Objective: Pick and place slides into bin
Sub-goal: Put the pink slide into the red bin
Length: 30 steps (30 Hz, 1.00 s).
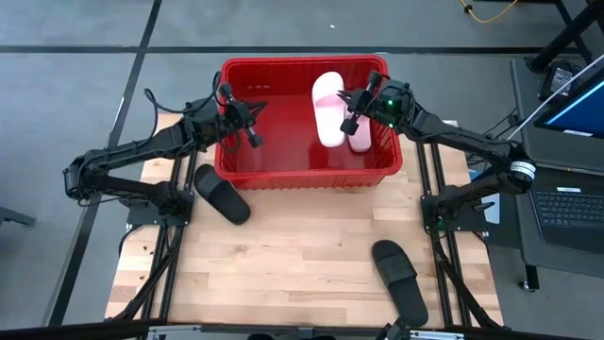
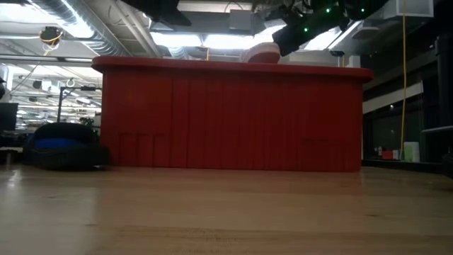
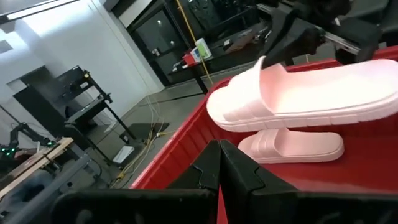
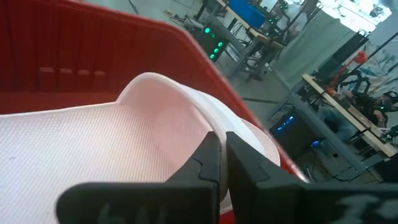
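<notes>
Red bin (image 1: 307, 175): at the far side of the counter (image 1: 302, 264), slotted walls.
Pale pink slide (image 1: 328, 109): held above the bin's right half, its strap edge pinched by the right tool (image 1: 352, 111).
Second pink slide (image 1: 360, 135): lying in the bin under the first (partly covered).
Left tool (image 1: 241, 116): over the bin's left half, fingers pressed together, holding nothing.
Black slide (image 1: 223, 193): on the counter, just in front of the bin's left corner.
Second black slide (image 1: 400, 279): on the counter near the front right, well apart from the bin.
</notes>
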Tool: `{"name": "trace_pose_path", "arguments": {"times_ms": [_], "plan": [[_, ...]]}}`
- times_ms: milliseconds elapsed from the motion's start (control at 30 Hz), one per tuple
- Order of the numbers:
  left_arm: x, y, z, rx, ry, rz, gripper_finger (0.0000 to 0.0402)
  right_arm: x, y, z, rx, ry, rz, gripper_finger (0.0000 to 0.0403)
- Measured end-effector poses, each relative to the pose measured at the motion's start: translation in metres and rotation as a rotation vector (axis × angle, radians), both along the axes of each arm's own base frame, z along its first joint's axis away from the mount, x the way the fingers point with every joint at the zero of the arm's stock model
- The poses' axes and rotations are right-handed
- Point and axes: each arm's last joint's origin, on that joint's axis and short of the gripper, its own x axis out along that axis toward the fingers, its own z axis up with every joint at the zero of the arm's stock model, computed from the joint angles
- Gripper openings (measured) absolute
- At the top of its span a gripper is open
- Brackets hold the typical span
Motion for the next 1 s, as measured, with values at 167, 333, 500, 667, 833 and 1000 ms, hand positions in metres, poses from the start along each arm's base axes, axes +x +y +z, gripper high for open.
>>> {"name": "trace_pose_path", "arguments": {"times_ms": [167,333,500,667,833,1000], "plan": [[-0.002,0.004,0.000,0.000,0.000,0.019,0.0001,-0.001,0.000,-0.018,0.009,0.008,-0.001,0.0013],[-0.006,0.013,0.000,0.028,0.028,0.057,0.0003,-0.003,-0.001,-0.026,0.003,-0.002,-0.008,0.0013],[-0.010,0.021,-0.001,0.027,0.031,0.095,0.0001,-0.003,-0.001,-0.025,-0.005,-0.013,-0.009,0.0013],[-0.014,0.026,-0.001,-0.015,-0.012,0.128,0.0002,-0.003,-0.003,-0.026,0.025,-0.033,-0.019,0.0013],[-0.016,0.029,0.002,-0.045,-0.078,0.147,0.0002,-0.002,-0.012,-0.037,0.108,-0.045,-0.031,0.0013],[-0.015,0.029,0.005,-0.034,-0.117,0.145,0.0001,0.004,-0.022,-0.055,0.156,0.008,-0.010,0.0013]]}}
